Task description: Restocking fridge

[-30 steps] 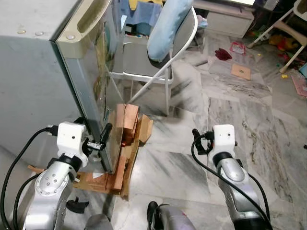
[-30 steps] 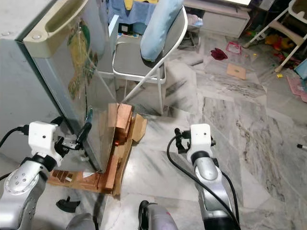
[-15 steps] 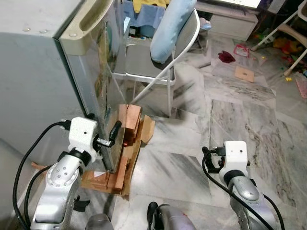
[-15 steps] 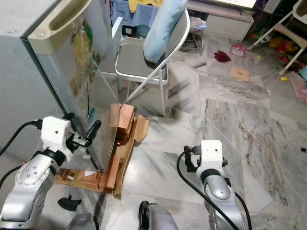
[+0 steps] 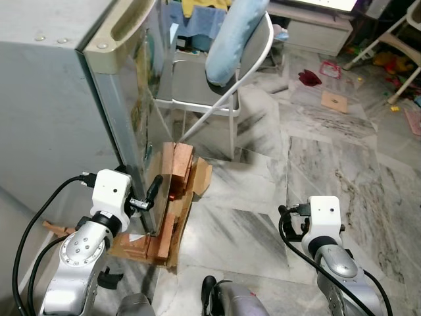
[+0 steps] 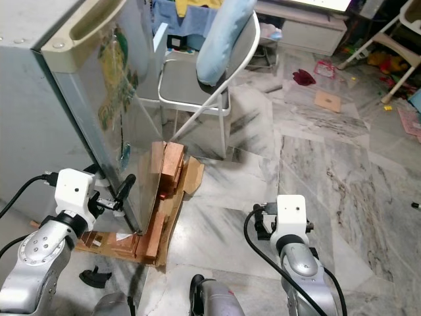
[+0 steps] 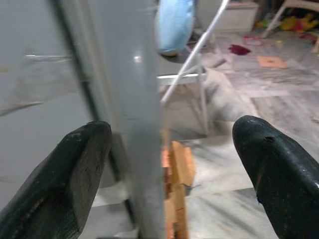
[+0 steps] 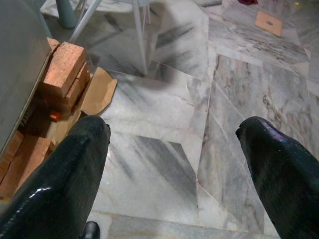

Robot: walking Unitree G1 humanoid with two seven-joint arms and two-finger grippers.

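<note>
At the near left, the left hand straddles the free edge of the grey metal fridge's door, fingers spread either side of it, not clamped. That fridge stands on stacked orange bricks. The step in hand looks like getting the door open; next, the fingers need purchase on that edge to swing it outward. The right hand hangs unclenched and empty above the marble floor.
</note>
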